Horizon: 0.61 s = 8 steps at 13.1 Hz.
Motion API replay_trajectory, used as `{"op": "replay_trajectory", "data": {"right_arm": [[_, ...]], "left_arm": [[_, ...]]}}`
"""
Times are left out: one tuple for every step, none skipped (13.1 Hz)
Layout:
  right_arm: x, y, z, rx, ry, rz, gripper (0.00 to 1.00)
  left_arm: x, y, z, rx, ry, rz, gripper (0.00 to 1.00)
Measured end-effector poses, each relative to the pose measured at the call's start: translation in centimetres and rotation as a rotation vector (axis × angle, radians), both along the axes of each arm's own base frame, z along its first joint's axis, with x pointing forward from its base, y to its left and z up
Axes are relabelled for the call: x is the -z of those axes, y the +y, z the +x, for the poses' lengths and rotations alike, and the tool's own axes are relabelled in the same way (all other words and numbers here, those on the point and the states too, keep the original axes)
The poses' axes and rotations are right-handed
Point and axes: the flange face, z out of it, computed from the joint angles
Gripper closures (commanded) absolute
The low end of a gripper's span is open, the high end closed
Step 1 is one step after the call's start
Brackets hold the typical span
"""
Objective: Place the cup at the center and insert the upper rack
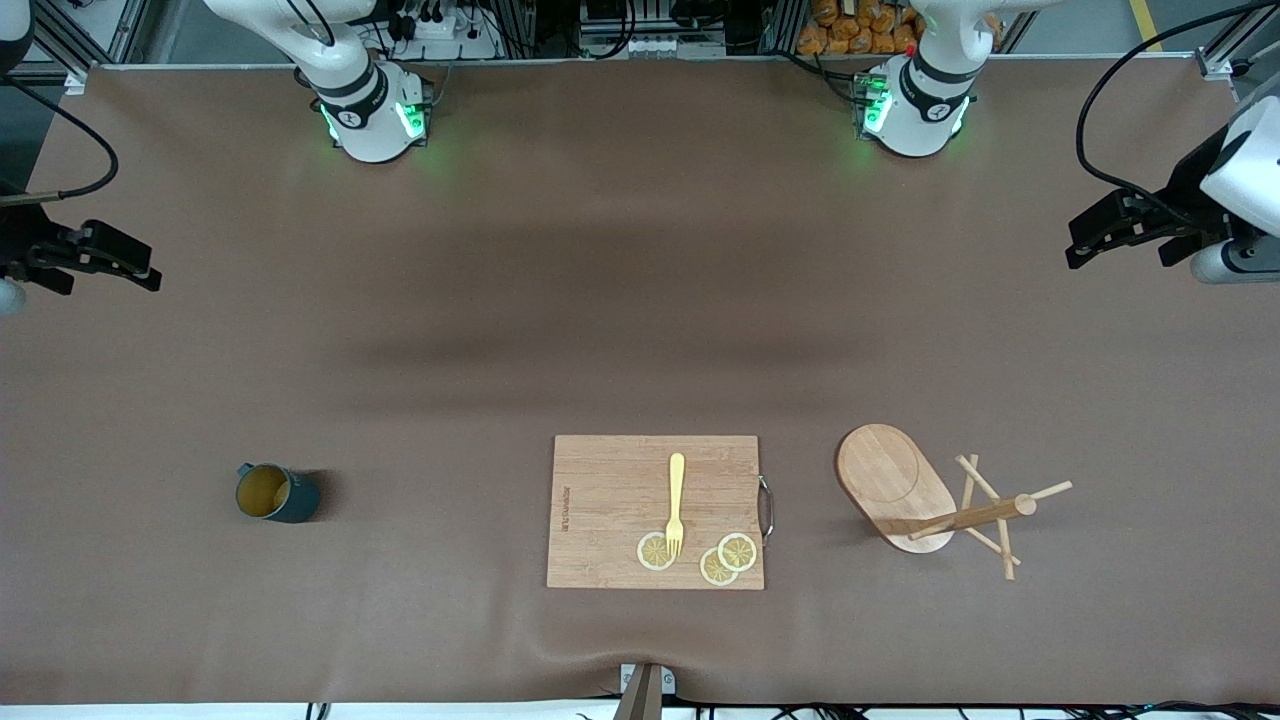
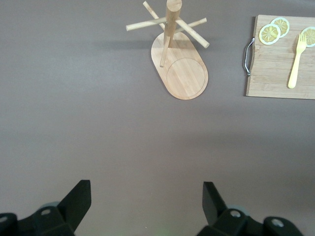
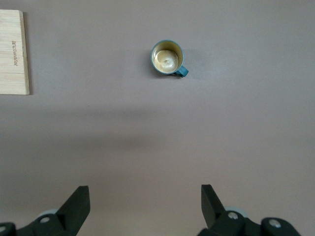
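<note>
The dark teal cup point(image 1: 270, 493) stands upright on the table toward the right arm's end, its tan inside showing; it also shows in the right wrist view point(image 3: 167, 57). The wooden mug tree point(image 1: 893, 480) stands on its oval base toward the left arm's end, with thin pegs near the post's top; it also shows in the left wrist view point(image 2: 183, 69). My left gripper point(image 1: 1080, 243) hangs open and empty in the air at its end of the table, seen in its wrist view point(image 2: 146, 196). My right gripper point(image 1: 145, 270) hangs open and empty at its end, seen in its wrist view point(image 3: 145, 199).
A rectangular wooden cutting board point(image 1: 600, 500) with a metal handle lies between the cup and the mug tree. On it lie a yellow fork point(image 1: 676, 503) and three lemon slices point(image 1: 728, 558). A brown mat point(image 1: 640, 300) covers the table.
</note>
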Motion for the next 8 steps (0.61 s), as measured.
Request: {"op": "replay_trajectory", "data": {"right_arm": [[0.3,0.0,0.2,0.0,-0.003,0.0,0.0],[1.0,0.0,0.8,0.0,-0.012,-0.001,0.0],[2.1,0.0,1.6,0.0,-0.019,-0.003,0.0],[3.7,0.1,2.8,0.0,-0.027,-0.005,0.0],[6.0,0.1,4.2,-0.002,-0.032,-0.007,0.0],[8.7,0.2,5.7,-0.003,-0.033,-0.01,0.0],[11.6,0.3,7.2,-0.004,-0.032,-0.012,0.0],[14.4,0.3,8.5,-0.004,-0.03,-0.015,0.0]], "left_arm": [[0.0,0.0,0.0,0.0,0.001,-0.001,0.0],[0.0,-0.1,0.0,0.001,0.0,-0.002,0.0],[0.1,-0.1,0.1,0.002,0.0,-0.003,0.0],[0.2,-0.2,0.1,0.004,0.002,-0.003,0.0],[0.4,-0.3,0.3,0.006,0.003,-0.004,0.0],[0.6,-0.5,0.5,0.008,0.002,-0.005,0.0],[0.8,-0.5,0.6,0.009,0.0,-0.005,0.0],[0.9,-0.6,0.7,0.01,-0.001,-0.006,0.0]]}}
